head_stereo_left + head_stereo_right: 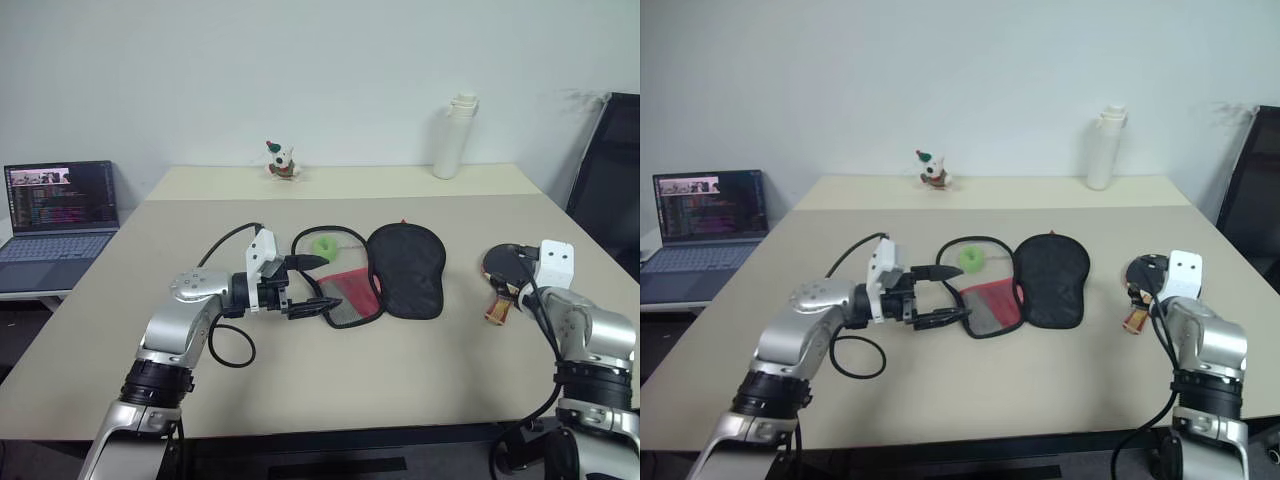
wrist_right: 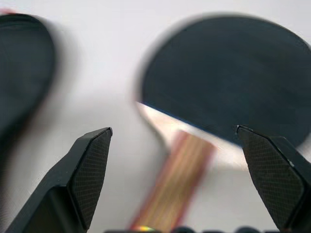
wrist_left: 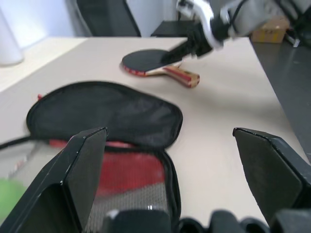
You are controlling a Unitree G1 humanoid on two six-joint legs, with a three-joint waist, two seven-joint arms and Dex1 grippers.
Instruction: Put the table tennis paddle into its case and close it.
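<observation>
The case (image 1: pixel 405 268) lies open at the table's middle, its black flap spread to the right and its red, mesh-covered half (image 1: pixel 350 297) to the left. My left gripper (image 1: pixel 330 281) hovers open at the red half's left edge, pointing right, with nothing between its fingers (image 3: pixel 87 165). The table tennis paddle (image 1: pixel 497 264) lies flat to the right of the case, its black face up and its wooden handle (image 2: pixel 172 182) toward me. Just over the handle, my right gripper (image 2: pixel 175 145) stands open and empty; the left wrist view catches it (image 3: pixel 199 39) above the paddle (image 3: pixel 150 60).
A green ball (image 1: pixel 326 246) sits inside the case, near the far end of its left half. A white bottle (image 1: pixel 455 135) and a small toy figure (image 1: pixel 282 160) stand at the table's (image 1: pixel 300 370) far edge. A laptop (image 1: pixel 60 215) is off to the left, a black chair (image 1: pixel 610 190) to the right.
</observation>
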